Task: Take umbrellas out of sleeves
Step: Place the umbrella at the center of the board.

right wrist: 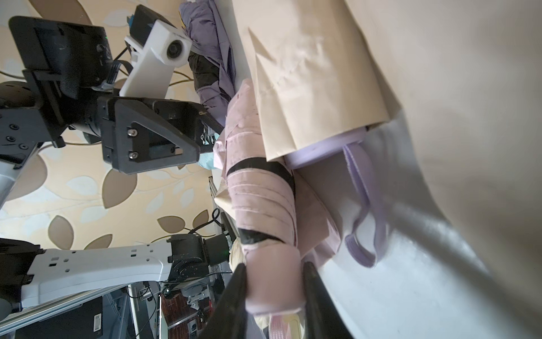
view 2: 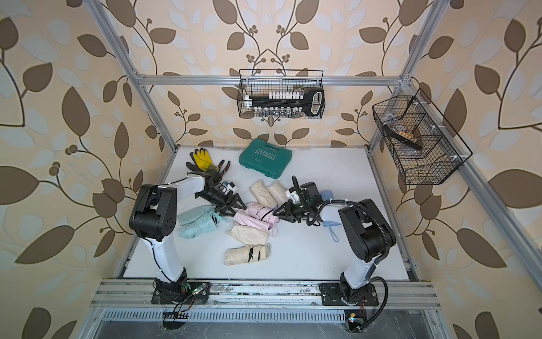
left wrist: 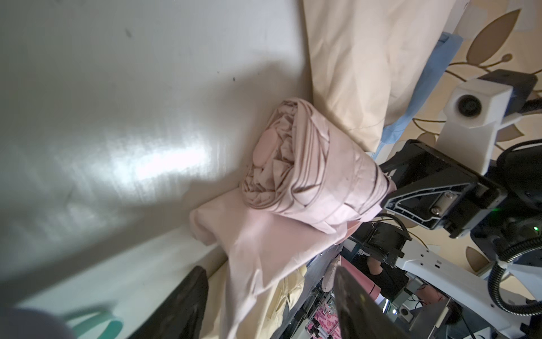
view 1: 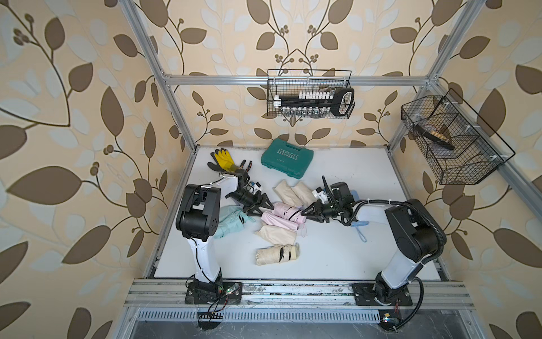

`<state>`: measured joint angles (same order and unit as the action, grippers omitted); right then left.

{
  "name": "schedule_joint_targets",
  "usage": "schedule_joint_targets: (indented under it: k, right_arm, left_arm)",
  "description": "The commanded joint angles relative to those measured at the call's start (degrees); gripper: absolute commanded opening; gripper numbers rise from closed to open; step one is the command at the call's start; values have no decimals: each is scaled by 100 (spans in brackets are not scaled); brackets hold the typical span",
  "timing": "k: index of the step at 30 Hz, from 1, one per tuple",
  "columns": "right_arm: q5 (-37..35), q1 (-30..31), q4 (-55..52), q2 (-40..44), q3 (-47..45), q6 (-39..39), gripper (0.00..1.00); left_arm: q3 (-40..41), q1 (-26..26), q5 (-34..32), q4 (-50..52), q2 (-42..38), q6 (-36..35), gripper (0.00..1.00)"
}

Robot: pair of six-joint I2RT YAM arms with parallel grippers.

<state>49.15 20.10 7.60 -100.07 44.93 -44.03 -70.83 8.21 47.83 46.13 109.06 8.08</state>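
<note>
The pink umbrella (view 1: 286, 210) lies mid-table out of its sleeve, pleats bunched under a black strap (right wrist: 258, 167). My right gripper (right wrist: 274, 289) is shut on its stubby pink handle (right wrist: 274, 273); in a top view this gripper (view 1: 305, 212) sits at the umbrella's right end. The limp pink sleeve (left wrist: 249, 234) lies just off the umbrella's tip (left wrist: 281, 158), flat beside it in a top view (view 1: 274, 219). My left gripper (view 1: 259, 209) stands open at the sleeve's left end, and the loose cloth runs between its dark fingers (left wrist: 187, 302) without being pinched.
Two cream sleeves (view 1: 293, 192) still hold umbrellas; a lilac handle (right wrist: 322, 152) and loop stick out of one. A bare cream umbrella (view 1: 277, 254), flat cream sleeve (view 1: 275, 233), mint bundle (view 1: 231, 220), blue one (view 1: 359, 224), green case (view 1: 286, 158) and gloves (view 1: 224, 160) surround them.
</note>
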Motion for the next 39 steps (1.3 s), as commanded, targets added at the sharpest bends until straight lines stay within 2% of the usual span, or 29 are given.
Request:
schedule_joint_targets:
  k: [1,10,22,35,37,39]
  right_arm:
    - [-423,-49,-694,-217,-7,220,9]
    - [-587,77,-710,-140,-189,217,11]
    - [-838,643,-531,-416,-140,26,11]
    - [-1118,652,-1468,-693,835,314,13]
    - [-1085,675,-1495,-737,827,333,17]
    - [-1102,677,-1596,-746,816,387,32]
  left_arm:
    - [-133,-10,-175,239,-404,22,71]
    - [-160,-10,-200,92,-630,262,74]
    - [20,-12,-283,160,-924,226,74]
    - [-54,-20,-345,247,-930,163,75]
    - [-68,-30,-346,265,-913,142,75]
    - [-71,-54,-362,263,-909,150,76]
